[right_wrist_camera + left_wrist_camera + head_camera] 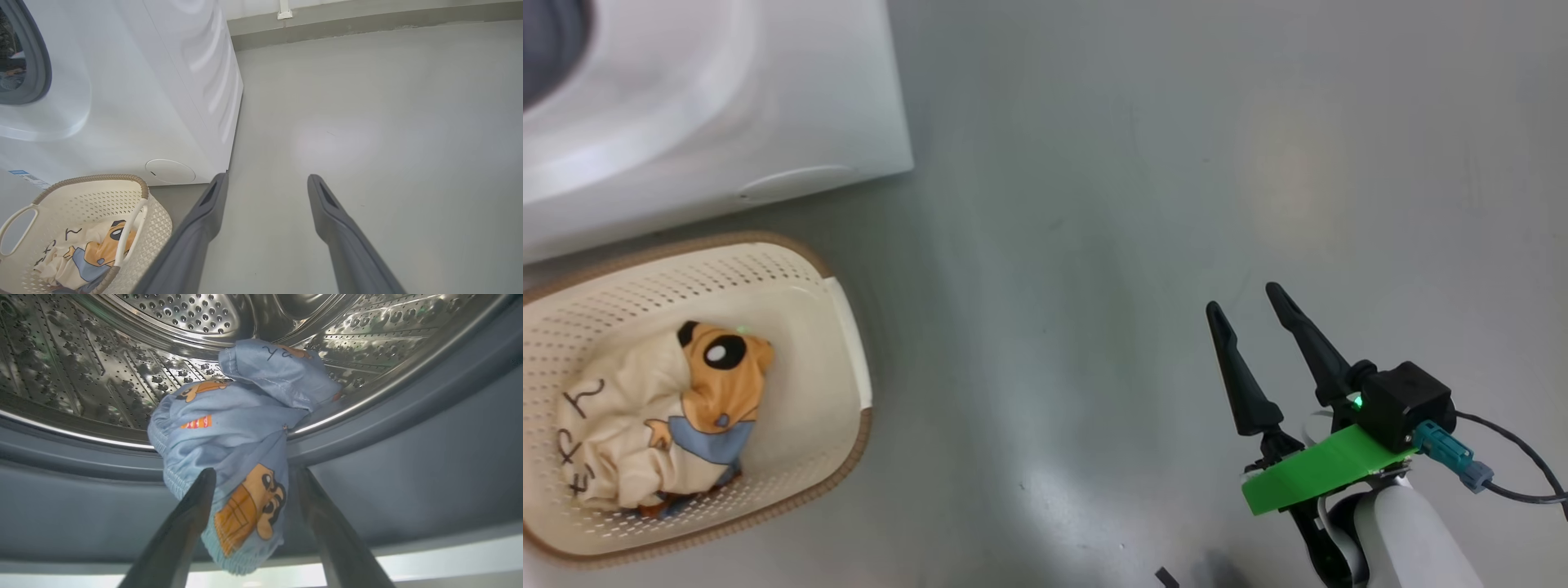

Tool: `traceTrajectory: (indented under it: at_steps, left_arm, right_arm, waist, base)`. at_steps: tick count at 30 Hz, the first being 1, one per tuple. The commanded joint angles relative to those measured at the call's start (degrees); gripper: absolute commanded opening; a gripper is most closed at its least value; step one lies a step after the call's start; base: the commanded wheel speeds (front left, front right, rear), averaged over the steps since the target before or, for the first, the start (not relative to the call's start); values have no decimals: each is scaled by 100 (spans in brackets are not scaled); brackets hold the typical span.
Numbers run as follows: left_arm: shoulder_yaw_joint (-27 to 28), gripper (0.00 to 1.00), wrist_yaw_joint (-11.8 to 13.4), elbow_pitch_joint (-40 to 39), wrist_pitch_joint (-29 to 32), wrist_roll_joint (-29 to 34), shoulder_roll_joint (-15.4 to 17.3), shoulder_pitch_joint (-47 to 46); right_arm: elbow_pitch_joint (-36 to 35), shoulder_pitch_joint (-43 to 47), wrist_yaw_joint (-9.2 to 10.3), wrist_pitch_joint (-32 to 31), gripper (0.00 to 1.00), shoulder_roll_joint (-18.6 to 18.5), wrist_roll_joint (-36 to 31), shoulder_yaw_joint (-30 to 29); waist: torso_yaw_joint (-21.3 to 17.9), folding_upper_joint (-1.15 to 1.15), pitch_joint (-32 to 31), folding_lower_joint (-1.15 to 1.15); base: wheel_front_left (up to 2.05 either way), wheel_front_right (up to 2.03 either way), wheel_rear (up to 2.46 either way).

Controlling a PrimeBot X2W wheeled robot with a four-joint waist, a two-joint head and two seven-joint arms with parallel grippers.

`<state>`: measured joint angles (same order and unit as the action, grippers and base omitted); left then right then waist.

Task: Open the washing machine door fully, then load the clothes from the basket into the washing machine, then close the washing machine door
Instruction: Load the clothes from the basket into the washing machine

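left pincer point(253, 472) spread, blue cloth point(241, 428) draped over drum lip point(367, 403) | right pincer point(1244, 297) spread, empty, over floor point(1094, 245)

Glossy steel drum point(73, 375), soft blue cloth point(229, 428), matt plastic basket point(809, 392)

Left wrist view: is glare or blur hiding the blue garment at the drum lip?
No: left wrist view, blue garment sharp, steel drum glinting but not hiding it, near fingers blurred; head view, pale glare patch on the floor.
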<state>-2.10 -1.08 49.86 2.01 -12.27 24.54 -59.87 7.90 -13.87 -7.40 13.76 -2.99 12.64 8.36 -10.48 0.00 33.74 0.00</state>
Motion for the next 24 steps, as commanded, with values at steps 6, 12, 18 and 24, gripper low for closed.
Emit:
traceTrajectory:
  at_steps: [6,12,18,24]
  left_arm:
    - [-50,100,182,503,-18,234,593,-580]
    - [-172,73,140,915,-74,295,685,-898]
    - [-229,0,66,1178,-264,256,665,-1132]
    - [-249,0,90,1169,-593,244,703,-1492]
  right_arm:
    - [-78,-119,-9,109,100,11,71,218]
    - [-30,-140,-9,120,100,11,128,230]
    - [-84,-166,-9,122,100,12,172,214]
    - [-132,-178,-9,123,100,12,173,217]
  waist:
    - [-271,0,266,0]
    - [-358,0,305,0]
    - [-365,0,322,0]
    - [-344,0,407,0]
  base:
    - [0,0,0]
    - [0,0,0]
    - [0,0,0]
    - [0,0,0]
